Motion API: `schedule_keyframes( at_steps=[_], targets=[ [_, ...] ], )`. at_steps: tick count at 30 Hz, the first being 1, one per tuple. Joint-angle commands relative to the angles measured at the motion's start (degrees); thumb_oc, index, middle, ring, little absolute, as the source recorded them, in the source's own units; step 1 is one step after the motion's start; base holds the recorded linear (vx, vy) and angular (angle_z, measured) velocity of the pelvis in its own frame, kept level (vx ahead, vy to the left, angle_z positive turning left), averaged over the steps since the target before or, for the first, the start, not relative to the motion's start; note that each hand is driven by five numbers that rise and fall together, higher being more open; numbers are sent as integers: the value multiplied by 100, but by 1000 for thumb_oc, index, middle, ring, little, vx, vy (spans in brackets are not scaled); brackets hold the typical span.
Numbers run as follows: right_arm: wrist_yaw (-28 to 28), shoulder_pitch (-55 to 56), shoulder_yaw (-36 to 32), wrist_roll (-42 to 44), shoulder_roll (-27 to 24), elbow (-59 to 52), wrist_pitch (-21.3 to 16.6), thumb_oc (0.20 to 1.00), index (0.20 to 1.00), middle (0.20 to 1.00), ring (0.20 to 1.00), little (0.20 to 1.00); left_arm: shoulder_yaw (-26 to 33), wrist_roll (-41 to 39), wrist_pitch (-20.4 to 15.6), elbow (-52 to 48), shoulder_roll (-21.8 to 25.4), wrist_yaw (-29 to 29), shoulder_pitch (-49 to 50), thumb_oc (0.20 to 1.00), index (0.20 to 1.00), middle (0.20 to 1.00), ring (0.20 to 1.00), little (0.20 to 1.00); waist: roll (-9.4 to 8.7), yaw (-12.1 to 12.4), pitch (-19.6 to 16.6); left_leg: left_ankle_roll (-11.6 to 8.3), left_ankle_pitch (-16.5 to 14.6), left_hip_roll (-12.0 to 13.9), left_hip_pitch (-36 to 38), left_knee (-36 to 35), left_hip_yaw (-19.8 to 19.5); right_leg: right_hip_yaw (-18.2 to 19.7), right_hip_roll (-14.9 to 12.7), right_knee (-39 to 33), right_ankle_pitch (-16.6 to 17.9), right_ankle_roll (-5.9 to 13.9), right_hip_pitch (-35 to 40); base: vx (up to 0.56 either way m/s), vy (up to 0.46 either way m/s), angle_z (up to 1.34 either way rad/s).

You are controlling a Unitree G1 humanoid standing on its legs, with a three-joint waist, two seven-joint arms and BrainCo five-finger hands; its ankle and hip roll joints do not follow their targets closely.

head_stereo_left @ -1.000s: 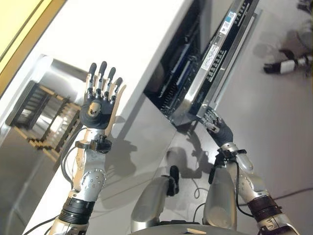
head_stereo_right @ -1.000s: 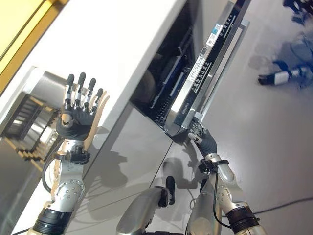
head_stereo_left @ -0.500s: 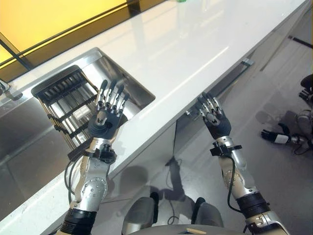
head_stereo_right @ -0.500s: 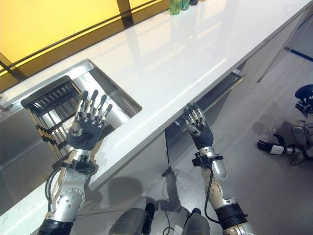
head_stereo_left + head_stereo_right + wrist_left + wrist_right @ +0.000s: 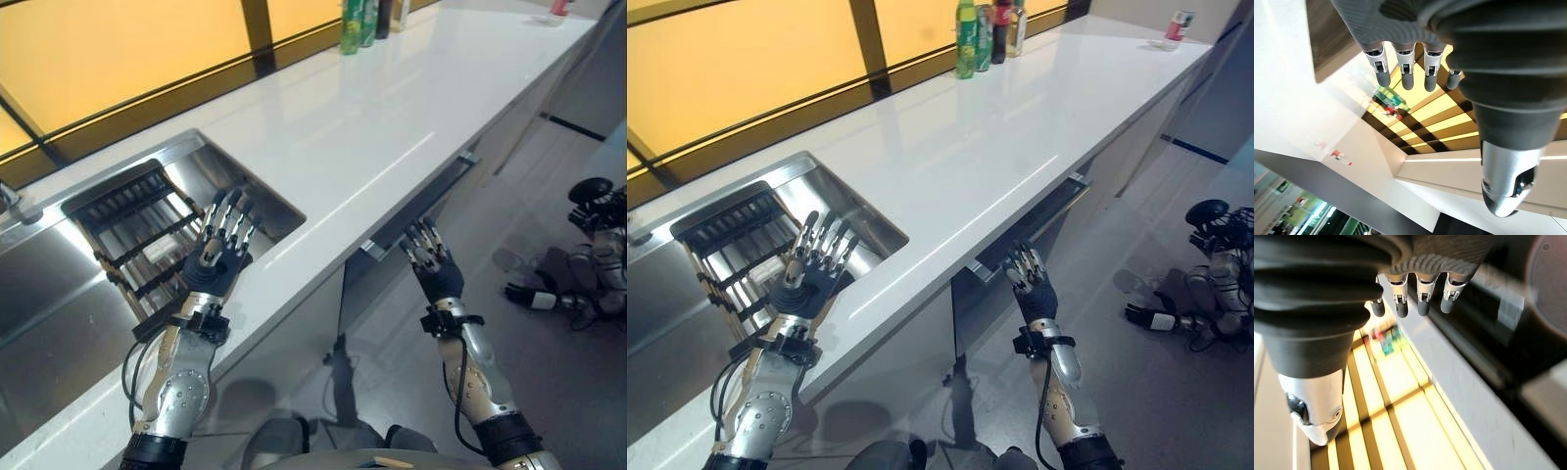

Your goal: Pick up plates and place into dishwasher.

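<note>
The dishwasher door (image 5: 421, 201) sits under the white counter (image 5: 372, 137), almost shut, with a dark slit along its top and a long bar handle (image 5: 1029, 227). My right hand (image 5: 432, 268) is raised in front of it, fingers (image 5: 1422, 301) straight and open, tips just below the handle. My left hand (image 5: 217, 257) is held up over the counter's front edge by the sink (image 5: 196, 147), fingers (image 5: 1403, 68) straight, holding nothing. A dark dish rack (image 5: 137, 225) lies in the sink with something pale between its bars; I cannot tell whether it is a plate.
Several bottles (image 5: 985, 34) stand at the back of the counter by the yellow window, and a can (image 5: 1179, 22) at its far end. Dark equipment (image 5: 588, 255) lies on the floor to the right. A tap (image 5: 12, 201) stands at the sink's left.
The camera has swung up from the floor to the counter. The dishwasher door, open with its inside showing a second ago, is now almost shut, my right hand still at it.
</note>
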Motion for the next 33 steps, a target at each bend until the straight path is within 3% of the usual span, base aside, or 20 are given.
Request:
schedule_keyframes(
  at_steps=[1, 6, 13, 21, 24, 26, 33],
  targets=[
    [-273, 94, -129, -365, 26, -590, -204, 1000, 1000, 1000, 1000, 1000, 695, 469, -218, 75, 569, 84, -56, 1000, 1000, 1000, 1000, 1000, -307, -206, -152, 411, -237, -278, 167, -405, 55, 308, -432, -1082, 1756, 338, -186, -80, 47, -23],
    [-578, 151, -303, -800, -229, -1200, -409, 1000, 1000, 1000, 1000, 1000, 620, 572, -410, 19, 481, 249, -90, 1000, 1000, 1000, 1000, 1000, -280, -374, -159, 422, -200, -336, 287, -586, 55, 454, -382, -1085, 1715, 344, -289, -63, 60, -19],
    [-936, -295, -426, -1339, -698, -2009, -589, 1000, 1000, 1000, 1000, 1000, 499, 1345, -606, -61, 458, 858, -182, 1000, 1000, 1000, 1000, 1000, -285, -330, -245, 429, -217, -379, 311, -566, -21, 617, -310, -967, 1572, 318, -214, -11, 48, -7],
    [-1022, -709, -184, -1696, -1150, -2594, -673, 1000, 1000, 1000, 1000, 1000, 438, 1744, -585, -106, 454, 1073, -343, 1000, 1000, 1000, 1000, 1000, -396, -96, -537, 406, -85, -436, 190, -649, -649, 1107, 96, -1137, 1133, 189, 199, 86, -43, 46],
    [-1333, -838, -4, -2047, -1116, -2610, -648, 1000, 1000, 1000, 1000, 1000, 382, 1897, -663, -144, 461, 1170, -382, 1000, 1000, 1000, 1000, 1000, -415, -41, -602, 375, -78, -428, 171, -655, -880, 1317, 198, -1235, 1102, 184, 227, 142, -118, 74],
    [-1498, -925, 160, -2345, -1064, -2626, -553, 1000, 1000, 1000, 1000, 1000, 372, 2007, -763, -179, 453, 1273, -392, 1000, 1000, 1000, 1000, 1000, -391, 9, -647, 363, -51, -405, 112, -631, -1056, 1459, 341, -1164, 866, 165, 252, 114, -106, 90],
    [-1373, -1236, 586, -2295, -1114, -2519, -185, 1000, 1000, 1000, 1000, 1000, 489, 2501, -750, -382, 481, 1952, -373, 1000, 1000, 1000, 1000, 1000, -390, 309, -817, 71, 204, -88, 25, -730, -1225, 934, 584, -1220, 382, -84, 526, 77, -150, 80]
  ],
)
